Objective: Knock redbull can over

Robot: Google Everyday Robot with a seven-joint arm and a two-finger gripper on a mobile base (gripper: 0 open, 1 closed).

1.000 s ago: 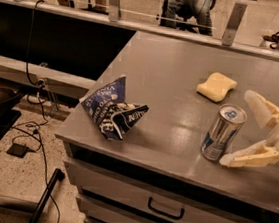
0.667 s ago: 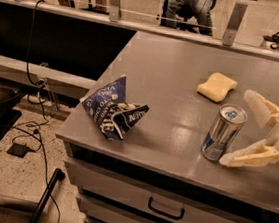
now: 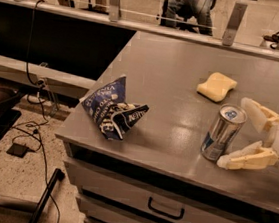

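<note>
Camera view: the redbull can (image 3: 222, 132) stands upright on the grey cabinet top (image 3: 168, 76), not yet knocked over, with the gripper (image 3: 232, 133) spread wide, its fingers flanking the can.

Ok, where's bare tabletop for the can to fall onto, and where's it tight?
Widest bare patch: middle of the table, between the snack bag, the sponge and the redbull can, running to the far edge. The front edge between bag and can is also free. Crowded at right front, where the open gripper straddles the can.
</note>
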